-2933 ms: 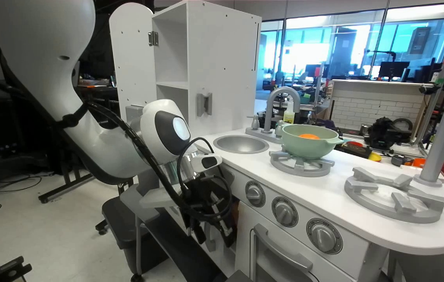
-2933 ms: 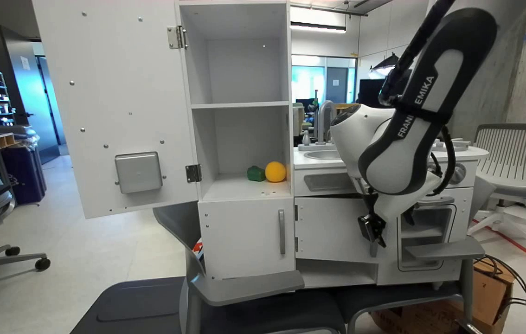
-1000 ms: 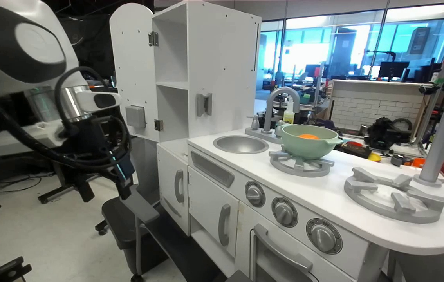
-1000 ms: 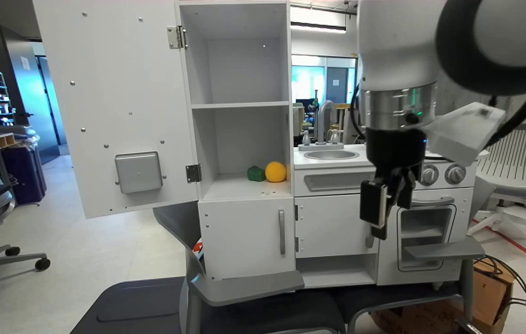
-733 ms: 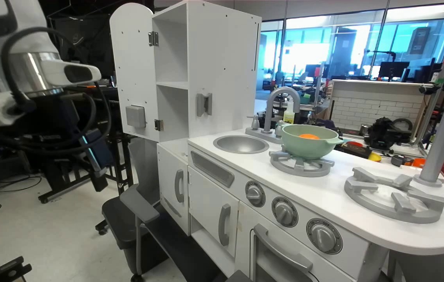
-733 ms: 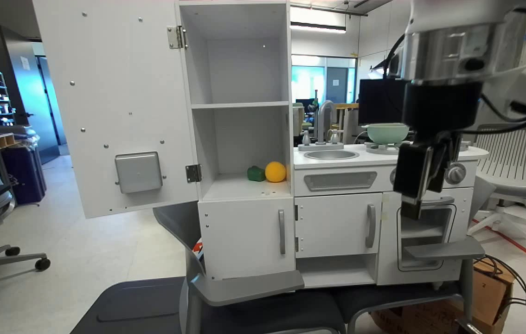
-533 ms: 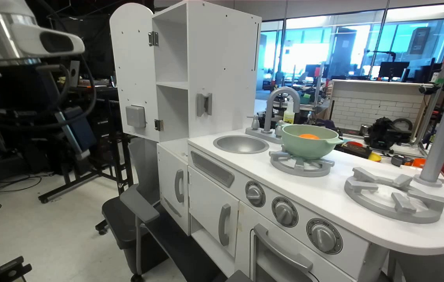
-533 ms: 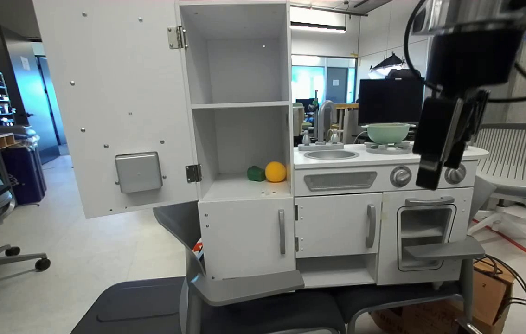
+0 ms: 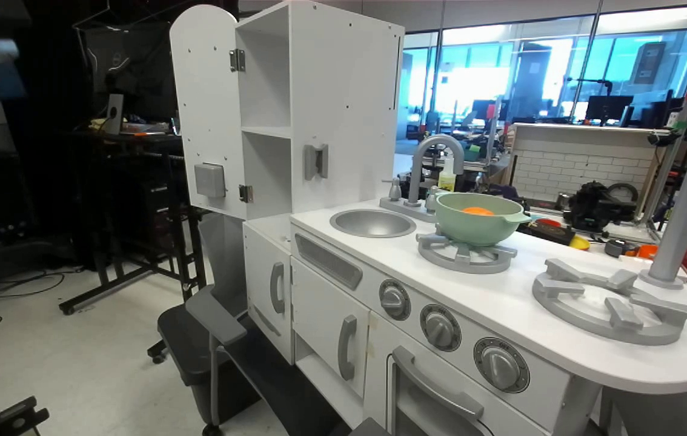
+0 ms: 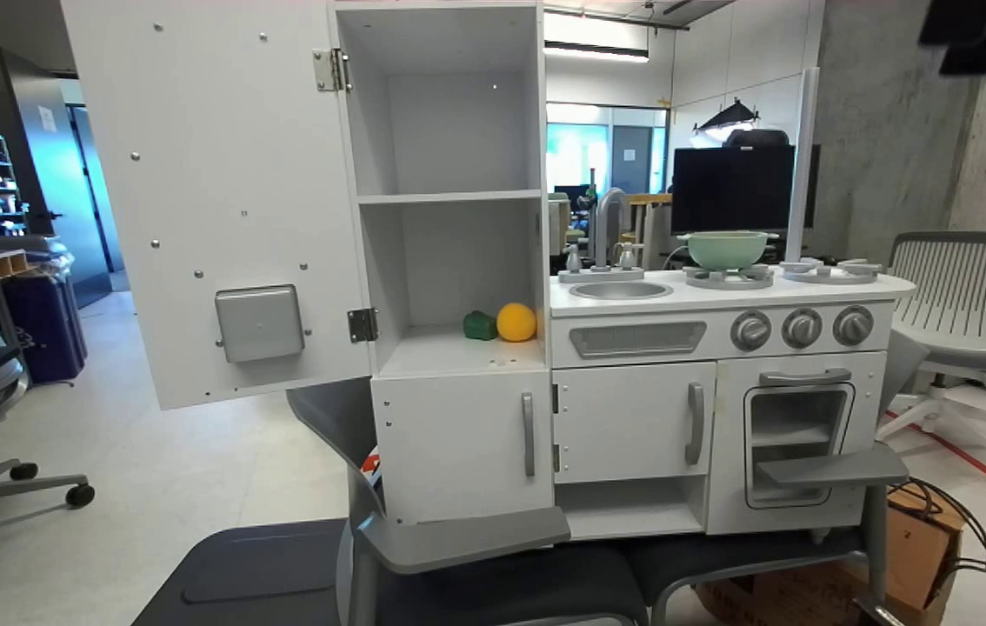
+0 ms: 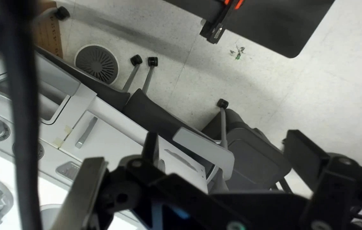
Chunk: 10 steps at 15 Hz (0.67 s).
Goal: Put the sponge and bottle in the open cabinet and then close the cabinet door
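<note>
White toy kitchen (image 10: 716, 345) mid-frame in an exterior view | cabinet door (image 10: 623, 423) closed, low right-of-centre | sponge, bottle unseen, probably behind it | your claw (image 11: 223, 145) spread wide, gripping nothing | you're likely done

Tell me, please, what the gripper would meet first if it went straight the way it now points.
In the wrist view, nothing close blocks the open gripper. It would probably meet the pale floor, though the dark bin or grey armrest, near that line, might come first; depth is unclear.
</note>
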Tool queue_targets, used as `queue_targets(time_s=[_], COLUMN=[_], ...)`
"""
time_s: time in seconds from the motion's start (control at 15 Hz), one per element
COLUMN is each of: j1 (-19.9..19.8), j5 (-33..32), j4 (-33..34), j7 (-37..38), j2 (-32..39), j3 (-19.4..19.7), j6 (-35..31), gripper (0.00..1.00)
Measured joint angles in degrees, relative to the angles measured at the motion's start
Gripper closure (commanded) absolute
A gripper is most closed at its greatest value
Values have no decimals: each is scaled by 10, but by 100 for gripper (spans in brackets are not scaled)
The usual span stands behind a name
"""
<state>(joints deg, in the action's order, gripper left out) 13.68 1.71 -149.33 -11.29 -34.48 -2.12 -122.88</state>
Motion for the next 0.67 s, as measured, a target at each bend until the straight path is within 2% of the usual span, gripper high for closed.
queue_targets(time_s=[0.13, 0.4, 0.67], j1=[7, 11, 1], j5=[32, 68, 77], j4=[32, 120, 199], j7=[-13, 6, 28], j2=[-28, -39, -44], j3=[2, -1, -1], j6=[98, 278, 389], gripper=[0, 0, 0])
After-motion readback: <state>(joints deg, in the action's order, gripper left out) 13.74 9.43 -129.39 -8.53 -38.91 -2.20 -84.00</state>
